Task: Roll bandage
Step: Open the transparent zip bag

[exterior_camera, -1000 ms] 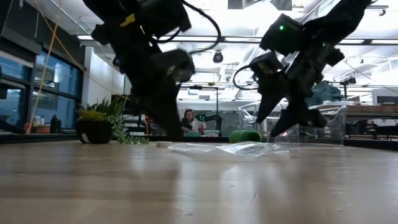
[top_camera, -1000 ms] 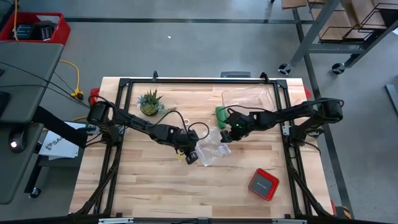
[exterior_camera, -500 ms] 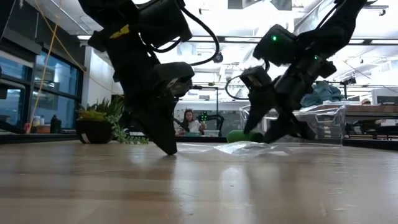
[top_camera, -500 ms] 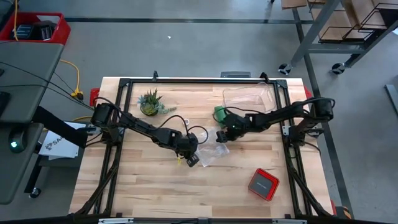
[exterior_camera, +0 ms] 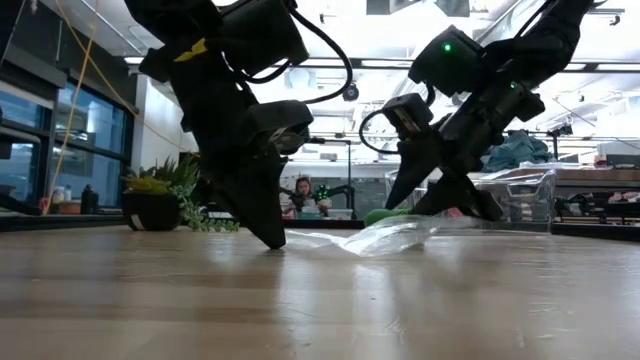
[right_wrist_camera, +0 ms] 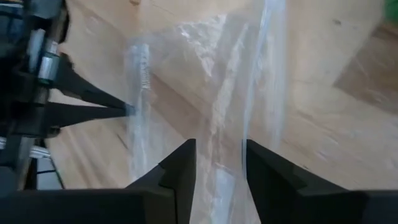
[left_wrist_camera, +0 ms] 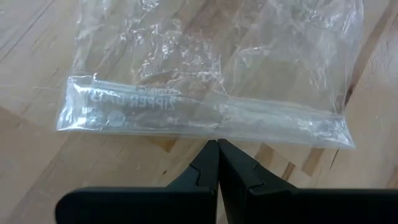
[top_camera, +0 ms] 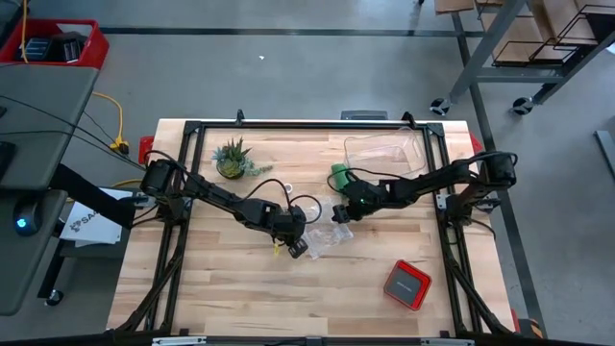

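The green bandage roll [top_camera: 340, 176] lies on the table beyond the clear plastic zipper bag [top_camera: 322, 236]; it also shows in the low view [exterior_camera: 381, 213]. My left gripper [top_camera: 297, 246] is shut, its tips down at the bag's zipper edge [left_wrist_camera: 205, 118]. My right gripper [top_camera: 341, 212] stands low over the bag's far part, fingers a little apart, with the bag's film [right_wrist_camera: 221, 106] running up between them. The roll is just beyond this gripper and untouched. My left gripper sets its shut fingertips [left_wrist_camera: 217, 144] down at the near edge of the bag's zipper strip [left_wrist_camera: 214, 124], slanting down from the table's left. No film shows between the fingers. My right gripper has the bag's far part [right_wrist_camera: 217, 143] between its two spread fingers, coming from the table's right. The film stands raised off the table there [exterior_camera: 425, 225]. Whether the fingers pinch it I cannot tell.
A potted plant [top_camera: 233, 159] stands at the far left. A clear plastic container [top_camera: 384, 149] sits at the far right behind the roll. A red box [top_camera: 406, 284] lies near the front right. A person [exterior_camera: 303, 195] sits in the room beyond.
My left gripper has come down until its tips rest at the bag's zipper edge. My right gripper has gone down and toward the table's left, onto the bag. The bag's far part, flat before, now stands raised at the right gripper while its zipper edge stays on the table.
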`<state>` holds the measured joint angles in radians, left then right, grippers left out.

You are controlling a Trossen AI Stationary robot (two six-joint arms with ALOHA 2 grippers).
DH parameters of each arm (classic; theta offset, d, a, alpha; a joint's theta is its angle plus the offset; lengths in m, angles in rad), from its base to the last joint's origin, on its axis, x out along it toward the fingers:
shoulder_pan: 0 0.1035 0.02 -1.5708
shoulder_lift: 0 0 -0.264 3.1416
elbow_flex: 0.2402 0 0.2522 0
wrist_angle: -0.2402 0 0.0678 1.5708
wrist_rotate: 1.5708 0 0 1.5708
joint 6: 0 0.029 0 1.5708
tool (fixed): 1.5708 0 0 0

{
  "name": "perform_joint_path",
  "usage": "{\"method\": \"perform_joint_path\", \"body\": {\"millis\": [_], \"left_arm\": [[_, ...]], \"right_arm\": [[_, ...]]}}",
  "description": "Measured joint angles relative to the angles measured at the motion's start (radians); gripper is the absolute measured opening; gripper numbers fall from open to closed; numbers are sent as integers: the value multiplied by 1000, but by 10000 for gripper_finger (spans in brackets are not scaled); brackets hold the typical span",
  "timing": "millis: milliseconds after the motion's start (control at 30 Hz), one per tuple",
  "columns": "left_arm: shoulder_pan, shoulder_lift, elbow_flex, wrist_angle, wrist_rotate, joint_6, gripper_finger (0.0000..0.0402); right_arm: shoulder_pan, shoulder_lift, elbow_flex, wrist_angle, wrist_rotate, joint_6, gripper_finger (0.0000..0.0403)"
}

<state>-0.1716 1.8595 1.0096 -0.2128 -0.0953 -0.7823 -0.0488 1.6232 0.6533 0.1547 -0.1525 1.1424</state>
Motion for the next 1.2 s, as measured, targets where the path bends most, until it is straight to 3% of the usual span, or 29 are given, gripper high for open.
{"method": "perform_joint_path", "body": {"millis": [367, 533, 633, 800, 933, 1200], "left_arm": [[0, 0, 0, 4, -15, 17, 0], [3, 0, -1, 12, -13, 17, 0], [24, -26, -2, 11, 21, 20, 0], [73, -181, -1, 18, 49, 161, 0], [125, -333, -1, -25, 6, 279, 0], [228, -551, -1, -46, -49, 297, 6]], "right_arm": [[-1, 35, 0, 42, 2, 10, 115], [-4, 35, 0, 102, -45, -27, 18], [-4, 13, 9, 90, -83, -46, 6], [-2, -109, 40, -28, -86, -174, 1], [-8, -216, 73, -158, -64, -296, 0], [-10, -362, 146, -362, 6, -437, 0]]}}
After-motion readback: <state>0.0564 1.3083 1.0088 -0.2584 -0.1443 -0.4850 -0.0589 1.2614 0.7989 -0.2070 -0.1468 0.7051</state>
